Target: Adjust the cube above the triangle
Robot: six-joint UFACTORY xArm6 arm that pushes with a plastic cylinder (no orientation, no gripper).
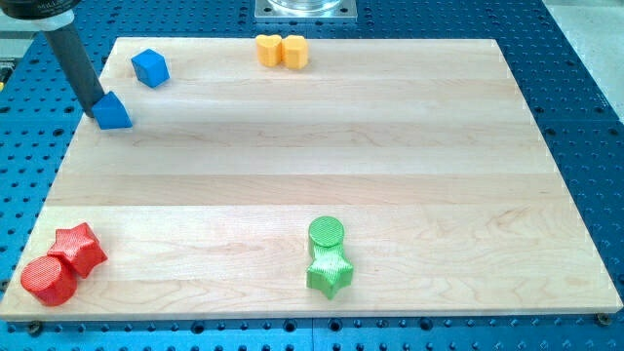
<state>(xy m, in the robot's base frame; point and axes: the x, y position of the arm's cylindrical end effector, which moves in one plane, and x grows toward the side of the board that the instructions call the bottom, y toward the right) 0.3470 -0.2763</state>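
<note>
A blue cube [150, 67] sits near the board's top left corner. A blue triangle [114, 111] lies below and to the left of it, near the left edge. My tip [98, 104] touches the triangle's left side; the dark rod slants up to the view's top left. The cube stands apart from the tip, up and to its right.
A yellow pair, a hexagon-like block [268, 50] and a second block [294, 52], sits at the top edge. A green cylinder [326, 234] and green star [330, 272] are at bottom centre. A red star [79, 248] and red cylinder [49, 280] are at bottom left.
</note>
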